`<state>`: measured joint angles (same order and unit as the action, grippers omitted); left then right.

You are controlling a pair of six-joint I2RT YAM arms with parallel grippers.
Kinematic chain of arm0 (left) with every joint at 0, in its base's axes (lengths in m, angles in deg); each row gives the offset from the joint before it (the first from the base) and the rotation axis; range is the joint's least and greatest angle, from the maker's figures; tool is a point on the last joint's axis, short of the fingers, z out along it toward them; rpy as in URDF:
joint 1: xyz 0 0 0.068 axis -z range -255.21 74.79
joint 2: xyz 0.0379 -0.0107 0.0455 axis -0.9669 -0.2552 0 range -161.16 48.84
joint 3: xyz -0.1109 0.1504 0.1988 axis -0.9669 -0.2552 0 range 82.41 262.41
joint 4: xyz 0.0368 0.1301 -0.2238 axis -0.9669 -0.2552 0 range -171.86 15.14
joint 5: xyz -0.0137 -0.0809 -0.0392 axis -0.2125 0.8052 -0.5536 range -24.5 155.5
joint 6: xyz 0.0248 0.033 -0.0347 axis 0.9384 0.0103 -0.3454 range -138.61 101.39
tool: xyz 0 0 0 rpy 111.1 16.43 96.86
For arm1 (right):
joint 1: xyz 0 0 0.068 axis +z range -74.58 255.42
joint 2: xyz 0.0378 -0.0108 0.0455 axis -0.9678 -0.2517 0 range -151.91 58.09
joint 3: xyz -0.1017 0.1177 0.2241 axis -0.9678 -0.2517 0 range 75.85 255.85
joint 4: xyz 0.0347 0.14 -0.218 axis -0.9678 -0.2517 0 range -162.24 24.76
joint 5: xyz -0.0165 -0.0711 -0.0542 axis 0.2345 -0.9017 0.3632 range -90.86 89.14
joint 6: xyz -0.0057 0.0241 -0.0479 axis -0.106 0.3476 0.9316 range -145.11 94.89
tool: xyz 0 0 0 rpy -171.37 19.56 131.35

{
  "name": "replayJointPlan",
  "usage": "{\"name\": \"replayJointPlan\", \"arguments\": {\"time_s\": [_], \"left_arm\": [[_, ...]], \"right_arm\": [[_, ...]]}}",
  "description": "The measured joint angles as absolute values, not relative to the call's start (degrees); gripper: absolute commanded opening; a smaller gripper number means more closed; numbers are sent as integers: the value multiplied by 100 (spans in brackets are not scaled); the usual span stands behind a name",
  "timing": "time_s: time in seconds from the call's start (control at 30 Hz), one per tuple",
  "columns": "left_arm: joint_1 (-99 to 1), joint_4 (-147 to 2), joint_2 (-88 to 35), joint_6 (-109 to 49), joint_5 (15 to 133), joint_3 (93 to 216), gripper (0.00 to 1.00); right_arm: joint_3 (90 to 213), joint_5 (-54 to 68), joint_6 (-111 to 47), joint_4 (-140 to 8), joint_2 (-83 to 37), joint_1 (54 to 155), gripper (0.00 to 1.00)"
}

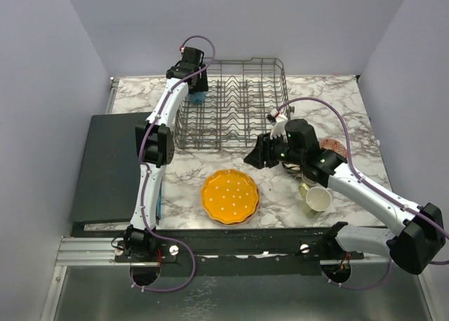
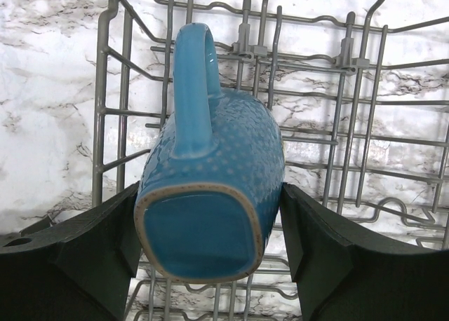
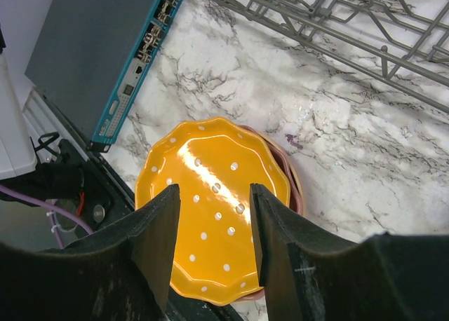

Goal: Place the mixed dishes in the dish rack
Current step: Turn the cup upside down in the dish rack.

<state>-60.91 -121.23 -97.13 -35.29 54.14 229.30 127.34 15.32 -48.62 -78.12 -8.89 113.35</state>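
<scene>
From above, the left gripper (image 1: 196, 88) is clamped on the blue mug (image 1: 198, 97) over the dish rack's (image 1: 210, 143) corner. The right gripper (image 1: 252, 158) hovers beside the rack.

Left wrist: the mug is glazed and dimpled, handle up, bare clay foot nearest, with grey wire tines beyond it, probably about to be seated.

Right wrist: the jaws stand apart and empty. Directly below, the glossy scalloped orange plate (image 3: 210, 216) sits on a pink plate (image 3: 293, 188) on the marbled surface (image 3: 337, 125), likely the next pick.

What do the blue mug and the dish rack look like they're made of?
The blue mug looks like glazed ceramic: glossy skin, bare tan edge round its base. The dish rack looks like grey metal wire, dull finish, possibly coated.
</scene>
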Motion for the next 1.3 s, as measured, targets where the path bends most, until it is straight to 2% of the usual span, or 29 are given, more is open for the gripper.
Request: {"name": "replayJointPlan", "arguments": {"time_s": [0.5, 0.7, 1.3], "left_arm": [[-6091, -12036, -9713, -3525, 5456, 22914, 12], [-6091, -12022, -9746, -3516, 5454, 22886, 16], [-6102, -11957, -9796, -3501, 5449, 22886, 48]], "right_arm": [[12734, 1563, -4860, -7775, -1097, 11335, 50], [12734, 1617, -4860, -7712, -1178, 11335, 50], [12734, 1644, -4860, -7653, -1211, 11335, 51]]}}
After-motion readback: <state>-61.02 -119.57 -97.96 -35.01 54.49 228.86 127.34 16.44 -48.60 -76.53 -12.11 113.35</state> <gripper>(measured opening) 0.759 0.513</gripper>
